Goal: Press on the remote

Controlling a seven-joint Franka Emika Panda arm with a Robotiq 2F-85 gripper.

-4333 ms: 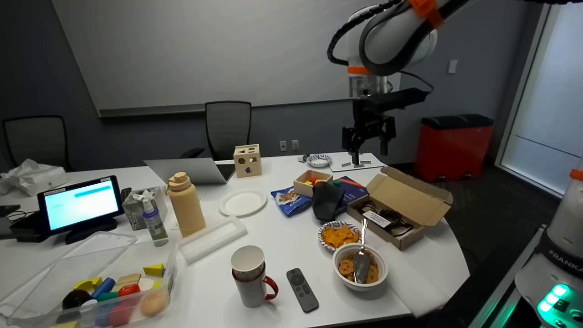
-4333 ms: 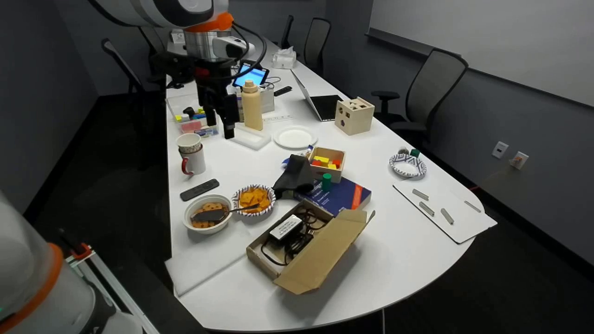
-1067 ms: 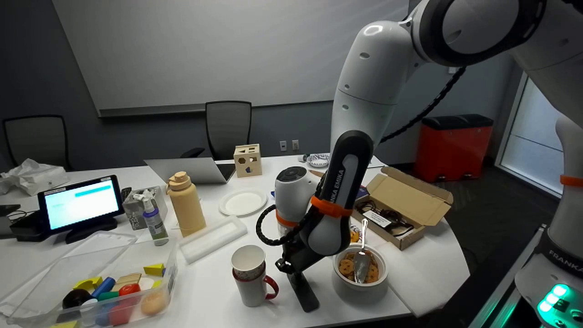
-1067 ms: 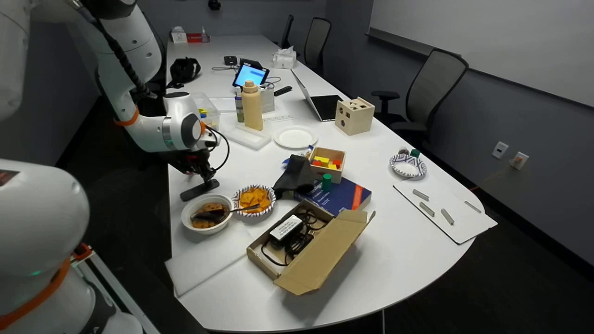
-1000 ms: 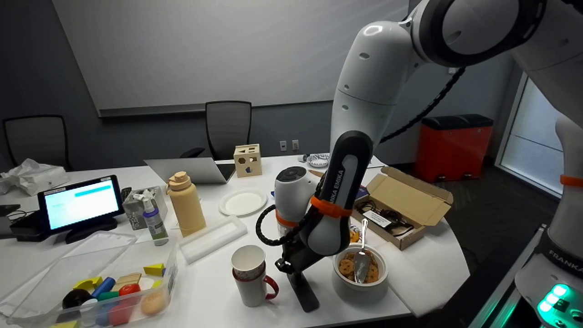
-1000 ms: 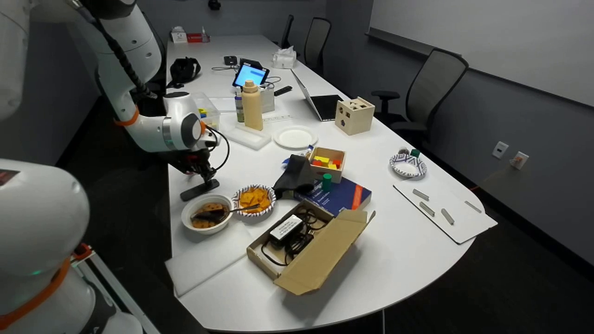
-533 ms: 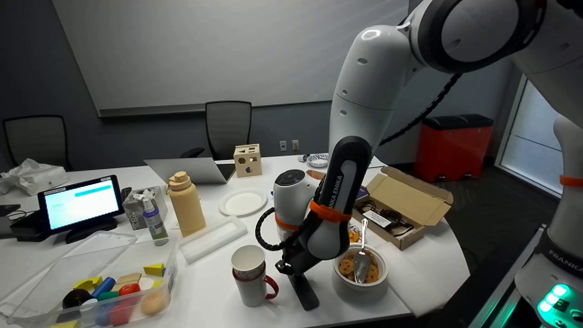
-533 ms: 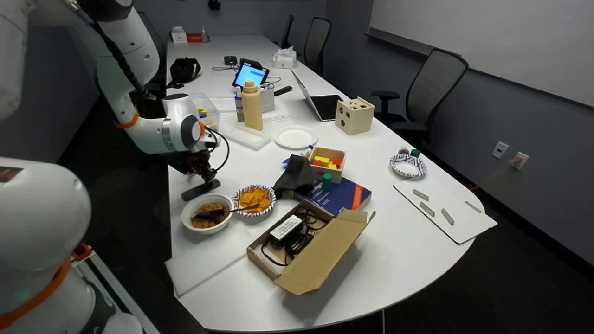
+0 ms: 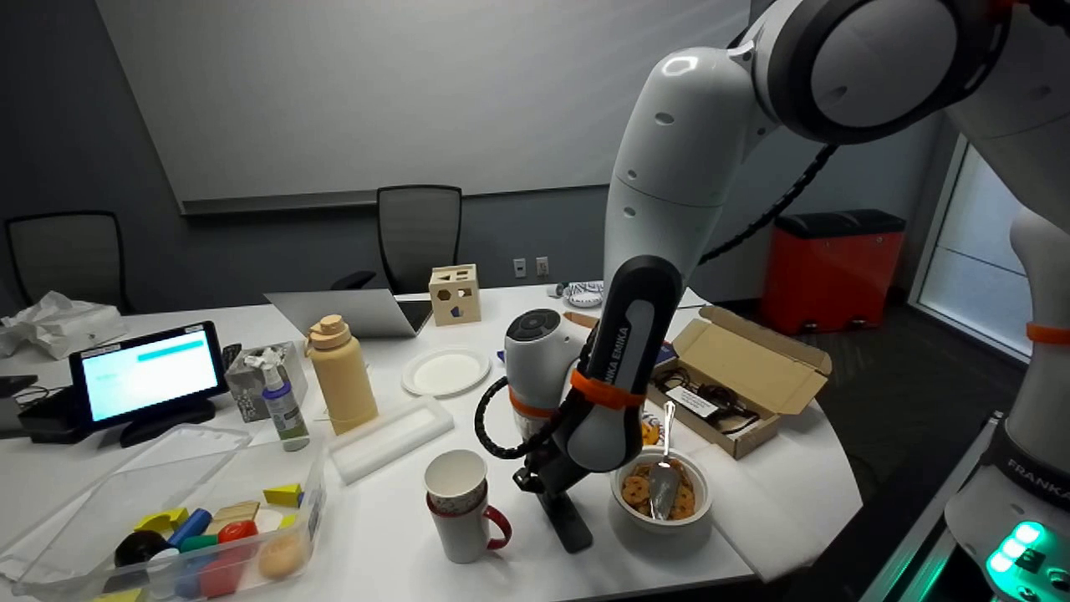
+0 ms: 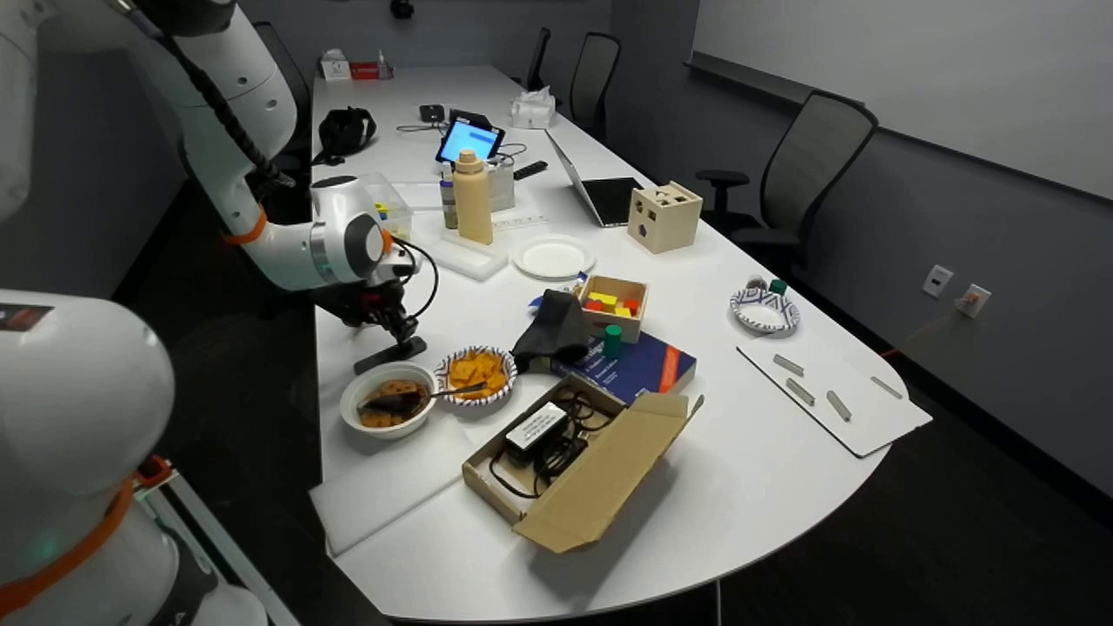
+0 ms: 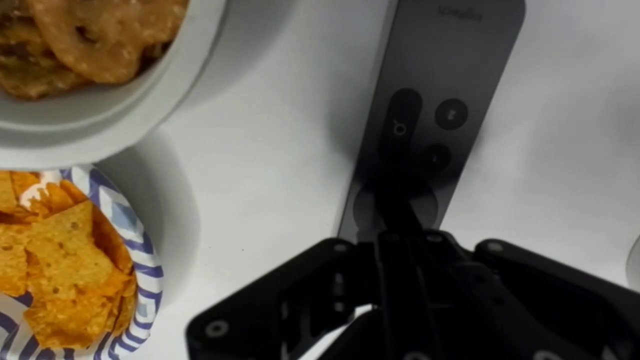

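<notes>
The remote (image 11: 452,55) lies on the table (image 11: 265,215) beneath the gripper (image 11: 398,215), whose fingers (image 11: 395,265) are together over its round button (image 11: 366,210); contact unclear.

Two patterned paper bowls (image 11: 148,272) join one plain white bowl (image 11: 145,112), one just beside it, the other well apart. Near the white bowl sit one remote (image 11: 435,95), one mug (image 9: 461,535), one cup (image 9: 456,499) and one open cardboard box (image 10: 613,474); farther from it, one laptop (image 9: 355,313), one tan bottle (image 9: 343,385) and four gray strips (image 10: 800,391).
</notes>
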